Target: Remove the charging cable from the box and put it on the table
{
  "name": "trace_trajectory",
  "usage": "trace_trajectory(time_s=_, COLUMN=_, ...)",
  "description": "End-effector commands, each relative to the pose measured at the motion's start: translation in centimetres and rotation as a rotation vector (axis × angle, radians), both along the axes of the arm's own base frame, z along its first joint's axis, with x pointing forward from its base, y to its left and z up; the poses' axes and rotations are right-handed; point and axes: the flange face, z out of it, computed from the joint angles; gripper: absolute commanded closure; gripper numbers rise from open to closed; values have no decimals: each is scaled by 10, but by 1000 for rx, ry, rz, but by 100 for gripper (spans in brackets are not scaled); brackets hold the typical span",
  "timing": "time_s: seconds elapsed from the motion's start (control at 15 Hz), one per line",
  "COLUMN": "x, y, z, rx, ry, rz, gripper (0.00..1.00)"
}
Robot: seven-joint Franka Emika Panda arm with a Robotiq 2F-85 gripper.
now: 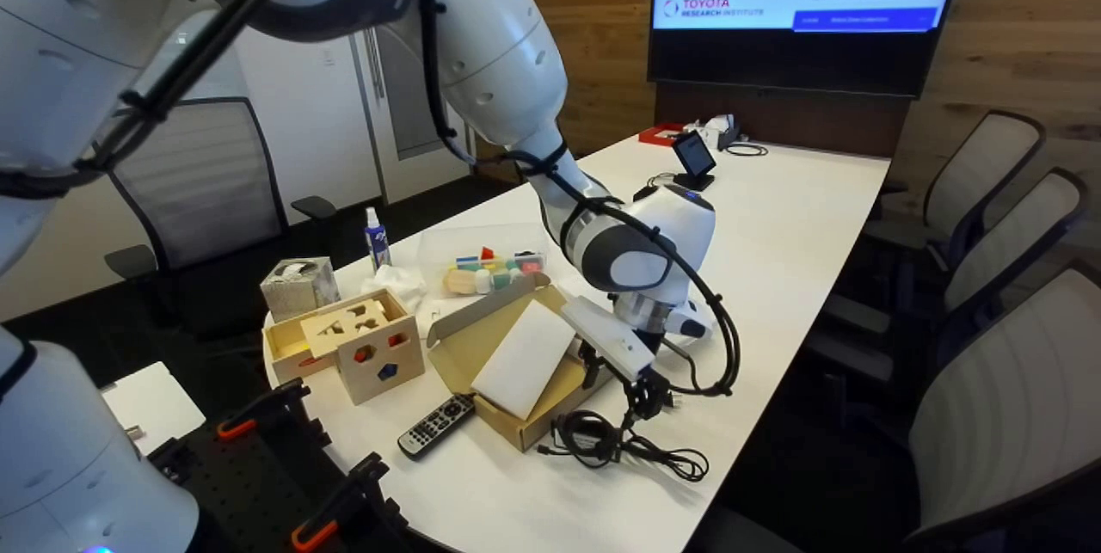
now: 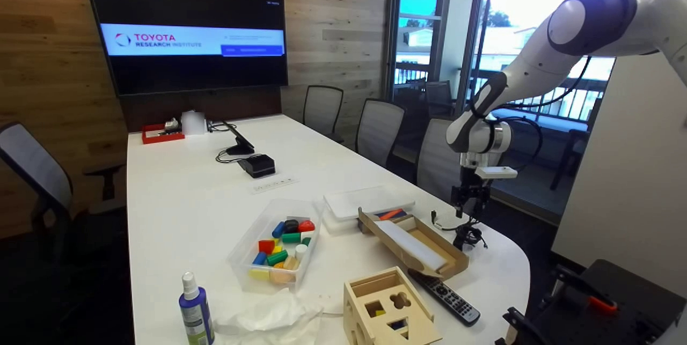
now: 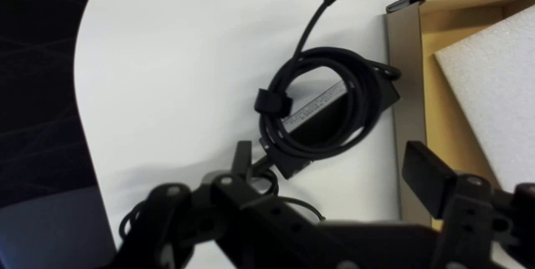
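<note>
Just outside one box (image 3: 411,118), one cable (image 3: 367,89)

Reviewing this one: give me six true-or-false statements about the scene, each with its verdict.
1. The charging cable lies on the table, outside the box. True.
2. The pincer is clamped on the charging cable. False: it is open.
3. The box is closed. False: its lid stands open.
4. The remote lies on the table beside the box. True.
5. The spray bottle lies on its side. False: it stands upright.
6. The screen reads "TOYOTA RESEARCH INSTITUTE". True.
</note>
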Motion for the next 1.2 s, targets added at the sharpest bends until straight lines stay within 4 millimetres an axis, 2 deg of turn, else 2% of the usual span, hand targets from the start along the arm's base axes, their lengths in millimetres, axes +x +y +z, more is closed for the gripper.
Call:
trace_trajectory(time_s=0.0, x=-5, y=30, z=75, rx=-56, ry=-24, rz=41, gripper=0)
trace_trajectory(time_s=0.33, x=-1, y=84, z=163, rx=-40, ry=-40, rz=157, gripper=0)
trace_trajectory(time_s=0.6, x=-5, y=113, z=209, rx=-14, ry=-31, rz=191, gripper=0)
trace_trajectory(time_s=0.87, x=-9, y=128, z=233, rx=-13, ry=-45, rz=229, gripper=0)
trace_trajectory(time_s=1.13, x=-5, y=140, z=243, rx=-19, ry=-73, rz=263, gripper=0)
